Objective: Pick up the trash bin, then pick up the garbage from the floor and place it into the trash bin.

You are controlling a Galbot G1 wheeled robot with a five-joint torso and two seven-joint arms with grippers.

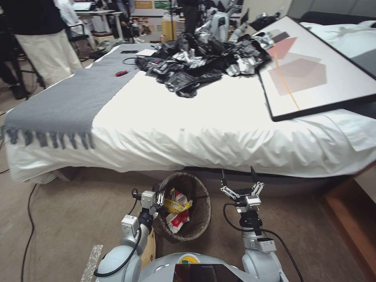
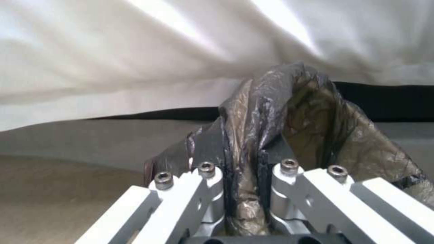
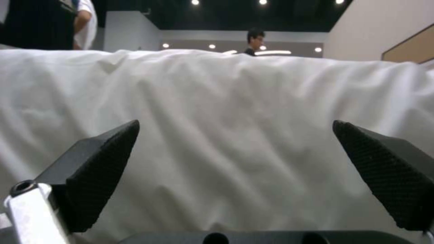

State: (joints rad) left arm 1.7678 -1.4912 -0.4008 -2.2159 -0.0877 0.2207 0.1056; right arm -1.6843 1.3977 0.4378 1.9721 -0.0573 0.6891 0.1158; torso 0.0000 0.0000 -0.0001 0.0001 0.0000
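Observation:
The trash bin [image 1: 202,213], lined with a dark brown bag, hangs tilted just above the carpet in front of the bed. My left gripper [image 1: 159,199] is shut on its near left rim; the left wrist view shows the bag-covered rim [image 2: 316,128] pinched in that gripper [image 2: 244,169]. Garbage [image 1: 177,211] lies inside the bin: a red-and-white paper cup and yellow wrappers. To the right of the bin, my right gripper [image 1: 237,172] stands open and holds nothing, pointing up at the bed's side. In the right wrist view it [image 3: 235,125] faces the white sheet.
The bed [image 1: 219,137] with its white sheet spans the view ahead. On it lie a grey blanket [image 1: 70,98], a heap of black and silver plastic sheeting [image 1: 203,58] and a framed picture [image 1: 313,66]. A cable [image 1: 29,227] runs over the carpet at left. A wooden edge [image 1: 348,219] stands at right.

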